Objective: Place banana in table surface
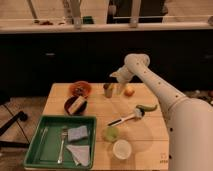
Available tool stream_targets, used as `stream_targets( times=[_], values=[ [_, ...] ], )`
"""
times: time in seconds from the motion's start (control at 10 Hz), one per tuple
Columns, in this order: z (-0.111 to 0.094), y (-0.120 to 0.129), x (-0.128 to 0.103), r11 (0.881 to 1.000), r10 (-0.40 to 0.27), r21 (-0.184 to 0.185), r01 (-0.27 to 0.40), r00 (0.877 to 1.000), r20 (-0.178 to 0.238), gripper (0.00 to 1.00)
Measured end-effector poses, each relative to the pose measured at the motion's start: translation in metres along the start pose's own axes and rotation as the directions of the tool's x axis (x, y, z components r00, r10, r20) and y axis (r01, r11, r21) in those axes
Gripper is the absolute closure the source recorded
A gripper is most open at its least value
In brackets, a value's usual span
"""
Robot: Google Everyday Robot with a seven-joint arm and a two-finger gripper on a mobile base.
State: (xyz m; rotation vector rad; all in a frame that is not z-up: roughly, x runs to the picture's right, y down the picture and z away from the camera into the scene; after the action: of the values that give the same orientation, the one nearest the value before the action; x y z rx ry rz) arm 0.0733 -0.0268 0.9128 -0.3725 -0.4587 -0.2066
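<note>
Hovering gripper (114,80) at far edge of wooden table (150,142) | grip unclear | dark cabinets (60,57) behind

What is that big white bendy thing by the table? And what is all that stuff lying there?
That is a robot's white arm, reaching in from the right. One camera took this, looking down from the table's near side. At the arm's tip is its gripper, a sort of hand for pinching things. It hangs over the table's far edge, beside an orange fruit. I cannot tell if it holds anything. On the table are a red bowl, a dark bowl, a brush, a white cup and a green tray with a fork in it.
</note>
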Motion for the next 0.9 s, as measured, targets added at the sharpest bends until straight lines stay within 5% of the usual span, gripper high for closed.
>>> stream_targets(
  times=[0.3, 0.9],
  values=[
    [0.0052, 0.0003, -0.0002, 1.0, -0.015, -0.014, 0.015, 1.0, 0.003, 0.3],
    [0.006, 0.0035, 0.001, 0.999, -0.027, -0.03, 0.028, 1.0, 0.006, 0.93]
  ],
)
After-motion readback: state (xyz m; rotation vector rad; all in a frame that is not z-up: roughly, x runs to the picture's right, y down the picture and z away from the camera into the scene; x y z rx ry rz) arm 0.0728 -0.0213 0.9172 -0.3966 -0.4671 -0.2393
